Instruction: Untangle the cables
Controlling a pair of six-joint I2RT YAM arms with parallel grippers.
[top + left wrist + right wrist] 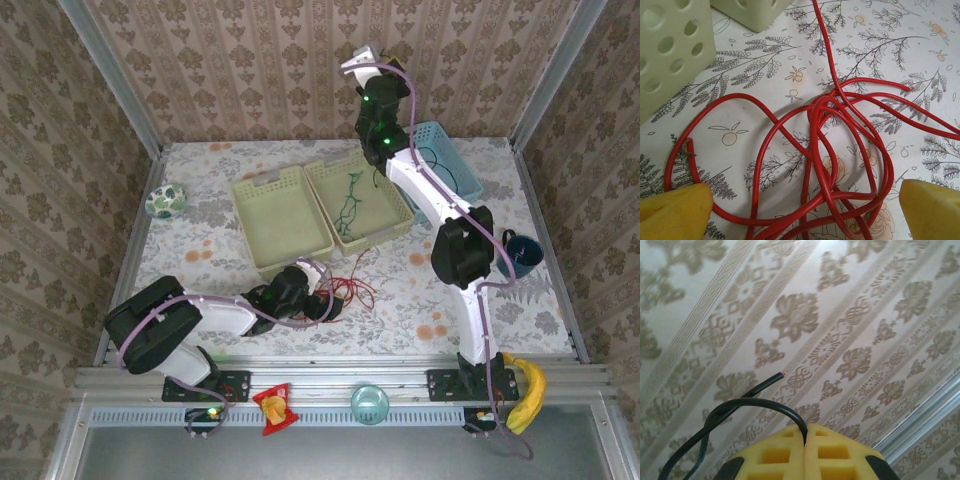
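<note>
Cables are sitting in three separate places at this moment. Red cable [350, 290] is lying in a loose heap of crossing loops on the flowered tablecloth [400, 290], just near of the two pale baskets and about midway across. Left gripper [325, 302] is hanging low over the left edge of that heap, with its arm stretching flat along the near left of the table. In the left wrist view the yellow fingertips [675, 210] are standing spread wide, one on each side of the red cable [812, 130]. Several strands are running between them, and neither pad is touching the cable. One bare end of the red cable is curling up at the left of that view, beside the corner of a pale basket [670, 50]. Green cable [350, 200] is resting inside the right-hand pale basket [390, 232], and the left-hand pale basket [280, 215] is sitting just beside it. Right gripper [358, 62] is raised high against the far wallpaper, above the blue basket [465, 170]. In the right wrist view its yellow pads [775, 455] are pressing together and pinching the black cable [755, 400], which is arching up out of the seam, looping down to the left, and showing a cut end in mid-air.
</note>
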